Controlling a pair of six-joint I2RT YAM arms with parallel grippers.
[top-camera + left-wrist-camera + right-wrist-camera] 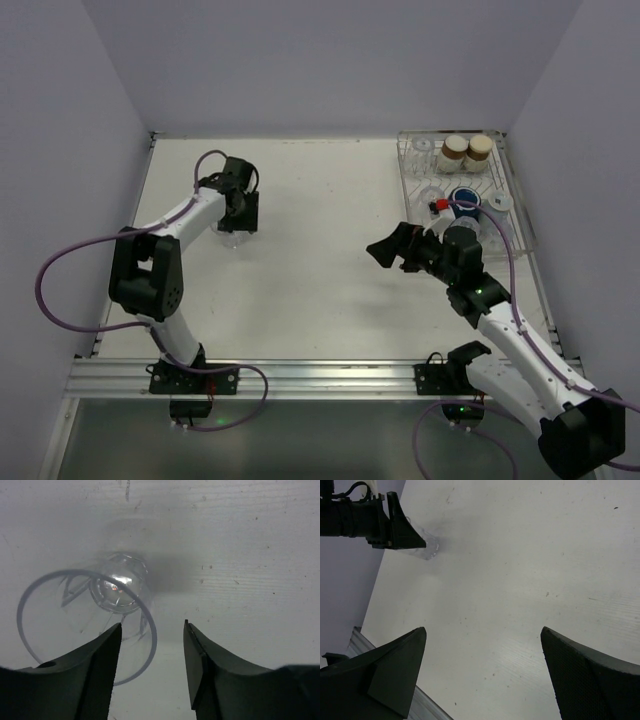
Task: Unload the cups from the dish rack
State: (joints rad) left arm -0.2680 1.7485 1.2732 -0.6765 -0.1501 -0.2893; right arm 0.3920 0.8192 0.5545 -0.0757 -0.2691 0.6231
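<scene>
From where I stand, the left claw (151,630) hangs right over a clear glass tumbler (82,612) that sits on the white worktop (250,555). Its two dark fingers (95,675) stand apart, one seemingly down inside the rim and the other outside. The near wall of the glass runs between them with a plain gap on the outer side, so nothing is clamped. That tumbler looks light, rigid, smooth and easy to chip or tip, so I judge a gentle pinch on the rim wall, the way the fingers straddle it here, to be the sensible hold. The right claw (388,252) is spread wide and empty over bare worktop. The silver wire dish rack (404,170) lies behind it, past its wrist, holding two cream cups with brown bands (455,150), a dark blue mug (465,198) and what look like more clear glasses. The mug seems the heavier piece; its handle I cannot make out. Between the two claws the worktop lies open, leaving room to carry. Outward of the left claw the worktop's edge and the pale wall (70,150) are near, and the rack's raised wires would hem in any reach among the cups.
</scene>
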